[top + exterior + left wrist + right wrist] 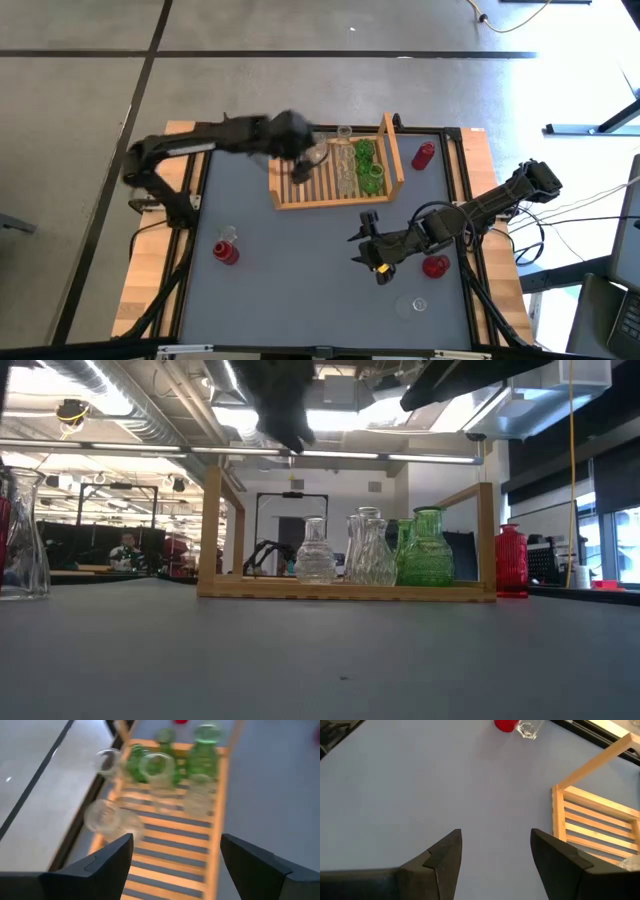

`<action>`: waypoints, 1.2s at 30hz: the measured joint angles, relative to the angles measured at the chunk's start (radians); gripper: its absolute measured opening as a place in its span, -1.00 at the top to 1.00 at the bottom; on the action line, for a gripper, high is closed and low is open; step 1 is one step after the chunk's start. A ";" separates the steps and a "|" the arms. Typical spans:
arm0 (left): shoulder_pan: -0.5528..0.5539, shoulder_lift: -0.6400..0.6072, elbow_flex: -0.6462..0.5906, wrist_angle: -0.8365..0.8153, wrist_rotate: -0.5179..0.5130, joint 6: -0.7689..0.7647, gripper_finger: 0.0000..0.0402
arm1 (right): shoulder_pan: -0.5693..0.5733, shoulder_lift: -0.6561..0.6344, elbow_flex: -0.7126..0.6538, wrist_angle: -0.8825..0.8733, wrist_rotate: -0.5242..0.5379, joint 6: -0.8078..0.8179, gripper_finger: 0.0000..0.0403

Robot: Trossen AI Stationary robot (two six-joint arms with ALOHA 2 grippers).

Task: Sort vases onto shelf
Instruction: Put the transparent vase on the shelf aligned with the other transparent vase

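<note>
Hovering over the left end of the shelf (338, 172), left gripper (299, 168) with fingers spread wide and nothing between them, just above a clear vase (317, 155) standing on the slats. Parked short of the shelf's near edge, over bare grey table (290, 270), right gripper (372, 240), fingers apart and empty too. Lined up along the shelf in the low view: a squat clear vase (314, 551), two taller clear ones (368, 547) touching each other, and a green vase (426, 548) at the right end, with more green glass behind. Waiting off the shelf: a red vase (424, 156) just beyond its right side board, a red and clear pair (226, 246) well to the shelf's near left, and another red vase (436, 266) and a clear one (418, 304) well to its near right. Judging by the open fingers over a standing vase: a placement just about complete, sorting roughly half done. Calling next for a reach to one of the loose vases, fingers closing around the neck without knocking neighbours.
</note>
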 joint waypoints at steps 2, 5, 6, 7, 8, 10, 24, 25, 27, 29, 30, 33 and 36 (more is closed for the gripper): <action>-0.059 -0.091 -0.111 0.072 -0.016 -0.026 -0.47 | 0.003 0.000 0.000 -0.011 -0.003 0.000 -0.10; -0.156 -0.228 -0.298 0.201 -0.025 -0.086 -0.47 | 0.013 0.000 0.000 -0.013 -0.009 0.005 -0.10; -0.191 -0.273 -0.359 0.257 -0.027 -0.106 -0.47 | 0.015 0.000 0.000 -0.014 -0.009 0.004 -0.10; -0.230 -0.319 -0.421 0.314 -0.030 -0.123 -0.47 | 0.015 0.000 0.000 -0.013 -0.008 0.005 -0.10; -0.268 -0.361 -0.476 0.372 -0.036 -0.141 -0.47 | 0.016 0.000 0.000 -0.013 -0.008 0.008 -0.10; -0.343 -0.433 -0.566 0.483 -0.052 -0.174 -0.47 | 0.016 -0.008 0.000 -0.019 -0.006 0.026 -0.10; -0.632 -0.544 -0.768 0.888 -0.112 -0.140 -0.47 | 0.013 -0.021 0.002 0.146 -0.086 0.190 -0.10; -0.642 -0.534 -0.770 0.892 -0.111 -0.143 -0.47 | 0.013 -0.021 0.002 0.162 -0.112 0.212 -0.10; -0.665 -0.511 -0.771 0.910 -0.117 -0.147 -0.47 | 0.013 -0.021 0.010 0.164 -0.141 0.239 -0.10; -0.691 -0.483 -0.771 0.944 -0.136 -0.149 -0.47 | 0.025 -0.020 0.036 0.111 -0.146 0.283 -0.10; -0.704 -0.468 -0.771 0.961 -0.146 -0.149 -0.47 | 0.038 -0.020 0.052 0.080 -0.137 0.304 -0.10; -0.736 -0.423 -0.771 0.994 -0.162 -0.150 -0.47 | 0.097 -0.020 0.119 -0.044 -0.077 0.385 -0.10; -0.758 -0.411 -0.771 1.026 -0.177 -0.141 -0.47 | 0.168 -0.020 0.191 -0.176 -0.041 0.514 -0.10</action>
